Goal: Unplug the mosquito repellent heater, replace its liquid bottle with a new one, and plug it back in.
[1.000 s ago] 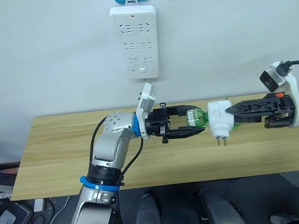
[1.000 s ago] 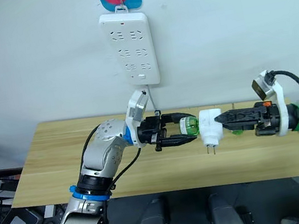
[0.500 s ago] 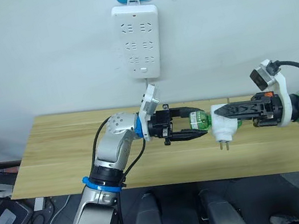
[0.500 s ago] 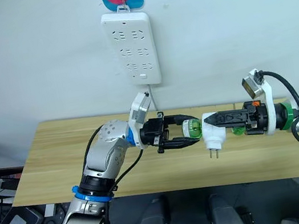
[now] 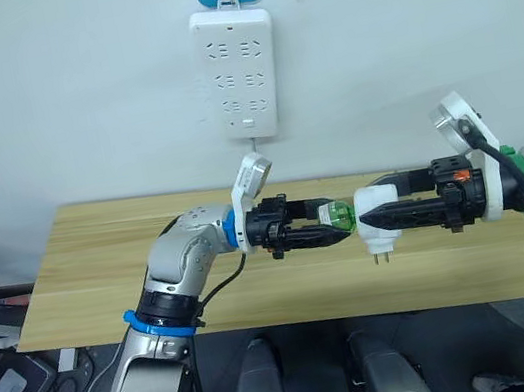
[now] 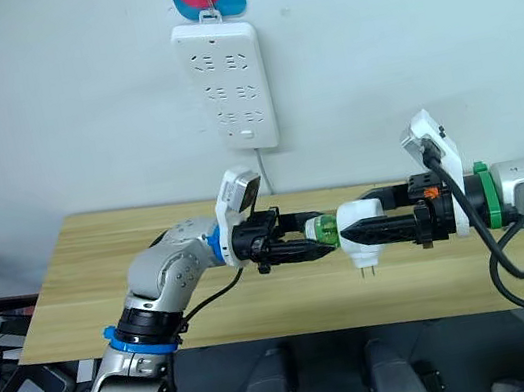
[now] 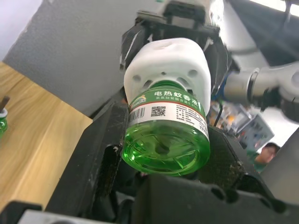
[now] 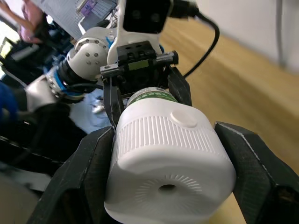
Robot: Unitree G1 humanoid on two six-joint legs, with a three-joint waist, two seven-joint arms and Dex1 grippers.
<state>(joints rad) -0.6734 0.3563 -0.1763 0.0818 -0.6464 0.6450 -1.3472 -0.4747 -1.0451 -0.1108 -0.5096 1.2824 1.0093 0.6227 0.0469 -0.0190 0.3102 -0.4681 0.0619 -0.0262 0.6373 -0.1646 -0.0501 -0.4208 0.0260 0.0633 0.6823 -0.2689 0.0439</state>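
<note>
Holding the green liquid bottle in its closed fingers, the left hand met the right hand, which clamped the mosquito repellent heater in mid-air above the desk, prongs pointing down. The bottle's neck sat inside the heater, so this looked like the bottle-swap step. Next probably called for twisting the two against each other, axes kept aligned, before returning to the wall power strip.

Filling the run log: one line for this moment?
left gripper: shut on green bottle | right gripper: shut on heater | bottle seated in heater | above table
</note>
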